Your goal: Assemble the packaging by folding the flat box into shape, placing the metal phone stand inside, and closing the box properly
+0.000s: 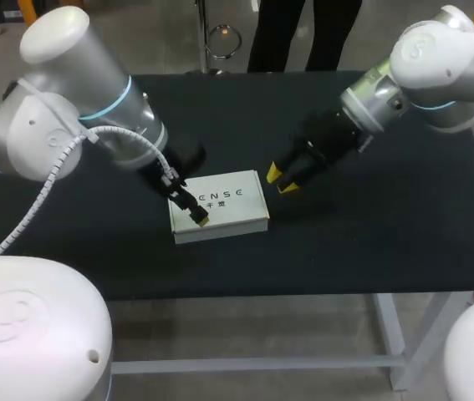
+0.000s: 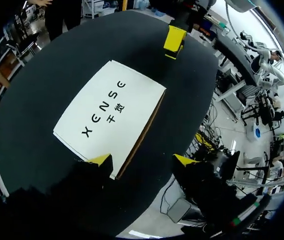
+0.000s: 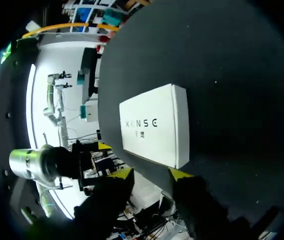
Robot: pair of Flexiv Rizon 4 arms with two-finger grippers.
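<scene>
**Closing stage of the packaging task.** The box (image 1: 218, 207) lies flat near the middle of the counter (image 1: 370, 242), folded into shape with its printed lid (image 2: 106, 107) up. The phone stand is not in view, and whether it is inside cannot be told. The left end effector (image 2: 142, 161) hangs over the box's near corner with its fingers spread wide. One fingertip (image 2: 100, 160) lies over the lid's edge and the other over bare counter beside the box, so nothing is pinched. Contact with the lid cannot be confirmed. The right end effector (image 1: 281, 180) sits just beside the box's right end, apart from it, with its fingers likewise spread and empty. In its wrist view the box lies ahead of the fingers. A thin brown line (image 2: 139, 135) runs along the box edge nearest the left fingers, probably the seam where lid meets side. The step in hand appears to be seating the lid. To do it well, press straight down along the seam edge rather than at the centre, using light force so the card does not dent. The other end effector should brace the opposite side so the box does not slide on the counter. Check that the seam closes evenly along its length before letting go.
</scene>
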